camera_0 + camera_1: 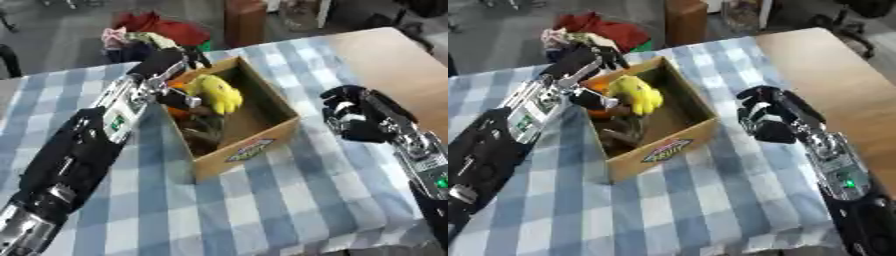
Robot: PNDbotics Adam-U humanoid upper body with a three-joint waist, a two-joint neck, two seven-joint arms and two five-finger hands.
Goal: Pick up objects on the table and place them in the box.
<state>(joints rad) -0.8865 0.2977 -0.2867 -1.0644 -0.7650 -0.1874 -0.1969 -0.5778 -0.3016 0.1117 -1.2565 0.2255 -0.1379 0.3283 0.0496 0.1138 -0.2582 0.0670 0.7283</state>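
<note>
An open cardboard box (262, 142) with a fruit label on its front wall stands mid-table on the checked cloth. Inside it lie a yellow soft toy (217, 92), something orange (178, 85) and darker items I cannot make out. My left hand (171, 62) reaches over the box's far left rim. Its fingers are spread, and the thumb (181, 100) lies beside the yellow toy without closing round it. My right hand (765, 119) hovers over the cloth to the right of the box, fingers curled and holding nothing.
The blue and white checked cloth (262, 200) covers most of the table. Bare wood (394, 60) shows at the far right. Beyond the far edge lie a heap of red and mixed fabric (157, 27) and a brown cabinet (245, 20).
</note>
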